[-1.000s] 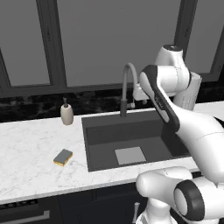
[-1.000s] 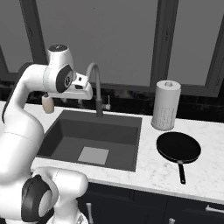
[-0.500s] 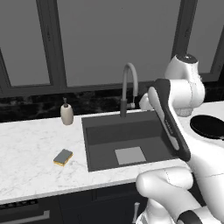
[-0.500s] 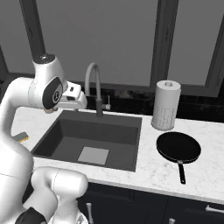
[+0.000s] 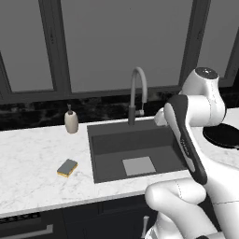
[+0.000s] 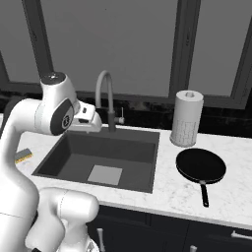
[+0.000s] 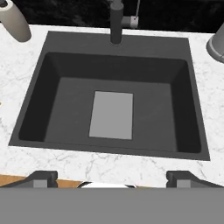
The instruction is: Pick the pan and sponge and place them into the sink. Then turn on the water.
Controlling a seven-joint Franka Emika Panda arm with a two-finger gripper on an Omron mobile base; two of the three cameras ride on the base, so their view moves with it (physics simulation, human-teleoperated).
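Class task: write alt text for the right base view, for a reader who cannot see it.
An empty dark sink sits in a marble counter under an arched faucet. A black pan lies on the counter right of it, before a paper towel roll; a sponge lies left.

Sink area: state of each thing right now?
Dark grey rectangular sink: nothing in it, dry.
Grey gooseneck faucet: off, no stream.
Round black frying pan: on counter, right of sink.
Grey-and-yellow sponge: on counter, left of sink.
End effector: open, holding nothing.
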